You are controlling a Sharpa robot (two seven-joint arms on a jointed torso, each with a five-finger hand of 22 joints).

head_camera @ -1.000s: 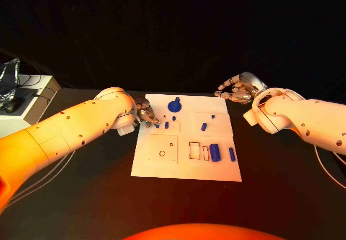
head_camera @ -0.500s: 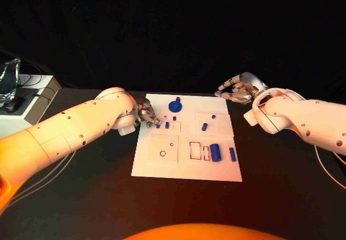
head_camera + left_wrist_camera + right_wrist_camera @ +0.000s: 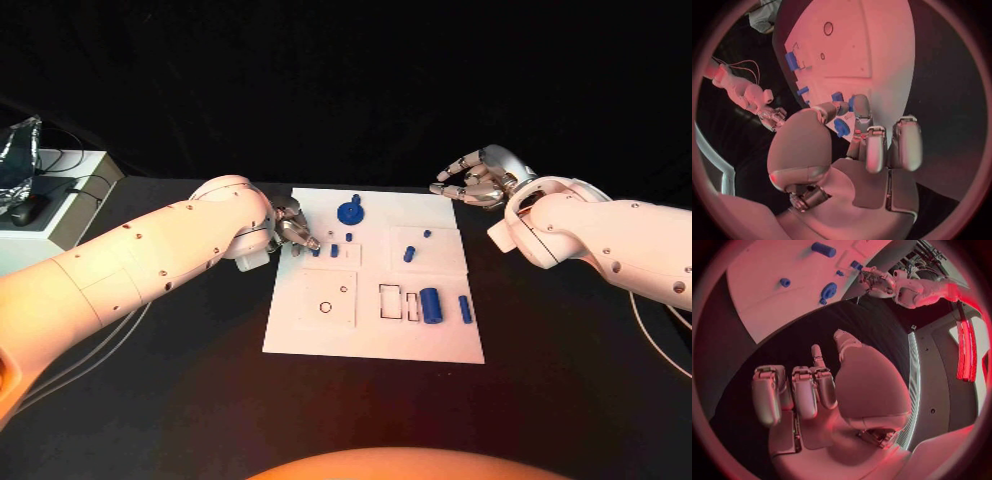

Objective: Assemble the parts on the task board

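Left hand (image 3: 293, 230) at the board's (image 3: 369, 335) left edge, wrist view reveals a peg (image 3: 841, 127) pinched, right hand (image 3: 472, 181) curled empty off the far corner.

White board (image 3: 378, 340) lies flat. Small blue peg (image 3: 841, 127) pinched between left fingers (image 3: 862, 112); other blue parts (image 3: 428, 302) lie beyond them on board.

Head camera looks down on the task board (image 3: 372, 330) — both wrist cameras (close behind their hands) share it.
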